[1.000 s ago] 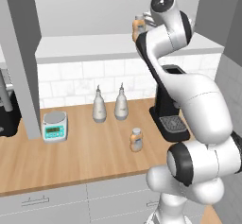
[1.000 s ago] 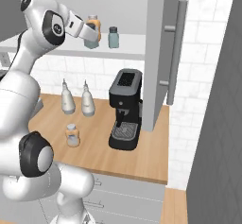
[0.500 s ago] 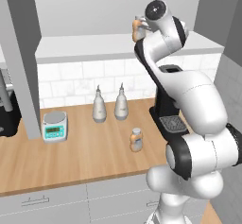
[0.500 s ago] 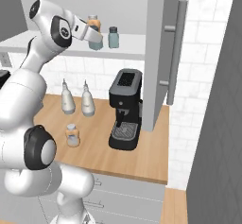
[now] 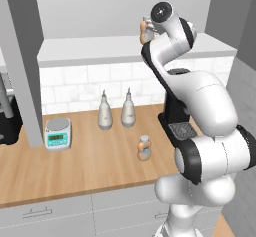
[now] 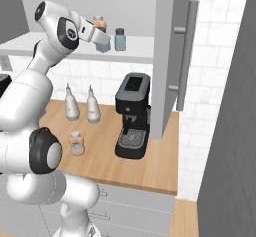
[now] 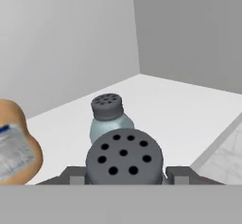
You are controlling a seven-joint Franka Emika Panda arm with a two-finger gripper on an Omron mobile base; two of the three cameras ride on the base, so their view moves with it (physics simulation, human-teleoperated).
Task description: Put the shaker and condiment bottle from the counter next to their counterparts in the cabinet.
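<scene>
Up at the cabinet shelf (image 6: 135,48), the hand (image 7: 124,175) is clamped on the shaker (image 7: 124,158), its holed dark cap right at the camera. Just beyond stands its twin (image 7: 108,119), and an orange bottle (image 7: 14,145) sits off to one side of the hand, both on the white shelf board. Down on the table (image 5: 90,163), the condiment bottle (image 5: 144,148) waits near the front edge, beside the coffee machine (image 6: 133,115). I'd call it nearly halfway: shaker not yet released, bottle untouched.
</scene>
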